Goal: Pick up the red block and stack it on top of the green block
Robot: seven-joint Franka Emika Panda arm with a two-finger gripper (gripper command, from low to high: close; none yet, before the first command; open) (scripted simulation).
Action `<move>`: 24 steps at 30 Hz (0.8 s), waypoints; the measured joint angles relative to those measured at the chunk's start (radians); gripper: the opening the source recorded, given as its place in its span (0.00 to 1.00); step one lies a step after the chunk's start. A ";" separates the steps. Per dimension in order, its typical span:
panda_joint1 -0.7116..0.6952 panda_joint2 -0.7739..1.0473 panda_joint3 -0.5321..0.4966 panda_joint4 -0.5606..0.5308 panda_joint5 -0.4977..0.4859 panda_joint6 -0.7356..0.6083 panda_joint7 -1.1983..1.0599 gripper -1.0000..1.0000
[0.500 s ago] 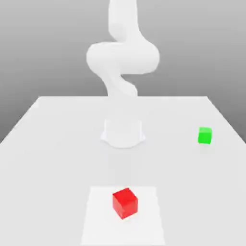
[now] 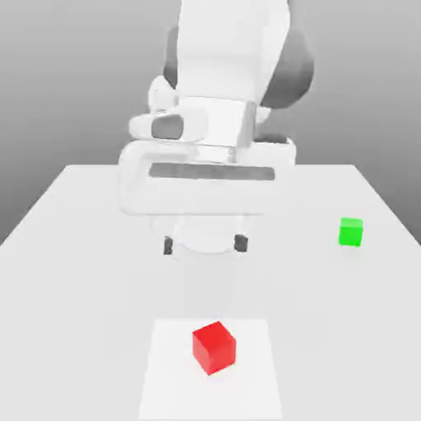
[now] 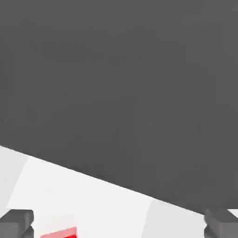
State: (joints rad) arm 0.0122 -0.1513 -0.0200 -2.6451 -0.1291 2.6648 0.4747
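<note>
The red block [image 2: 214, 347] sits in the lower centre of the exterior view, on a paler square patch [image 2: 164, 386] of the white table [image 2: 74, 271], untouched. In the hand view a sliver of it [image 3: 60, 234] peeks in at the bottom edge. Half a second ago the arm stood upright at the back of the table; now the hand has swung forward and the gripper [image 2: 204, 244] hangs in the middle of the frame, above and behind the red block, jaws spread wide and empty. That suggests the approach to the pick has begun, with the descent yet to come. As a cube it has no long axis; one vertical edge faces the camera. The green block [image 2: 351, 232] rests well apart at centre right.
</note>
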 joint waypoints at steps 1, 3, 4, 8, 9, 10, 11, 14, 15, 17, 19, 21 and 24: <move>0.004 0.035 -0.003 -0.020 0.014 0.022 -0.034 0.50; 0.013 0.104 -0.003 -0.060 0.058 0.065 -0.113 0.50; 0.015 0.138 0.000 -0.080 0.089 0.087 -0.158 0.50; 0.007 0.276 0.016 -0.087 0.136 0.197 -0.217 0.50; 0.006 0.312 0.018 -0.082 0.137 0.227 -0.219 0.50; 0.005 0.348 0.018 -0.078 0.138 0.257 -0.220 0.50; 0.006 0.384 0.018 -0.073 0.137 0.288 -0.220 0.50; 0.006 0.406 0.017 -0.071 0.136 0.307 -0.220 0.00; 0.006 0.406 0.017 -0.071 0.136 0.306 -0.220 0.00; 0.006 0.406 0.017 -0.071 0.134 0.305 -0.219 0.00; 0.006 0.405 0.017 -0.071 0.135 0.305 -0.219 0.00; 0.004 0.350 0.020 -0.078 0.137 0.259 -0.219 0.00; 0.002 0.249 0.021 -0.093 0.134 0.172 -0.217 0.00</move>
State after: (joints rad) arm 0.0137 0.0973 0.0009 -2.7380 0.0046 2.8368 0.2574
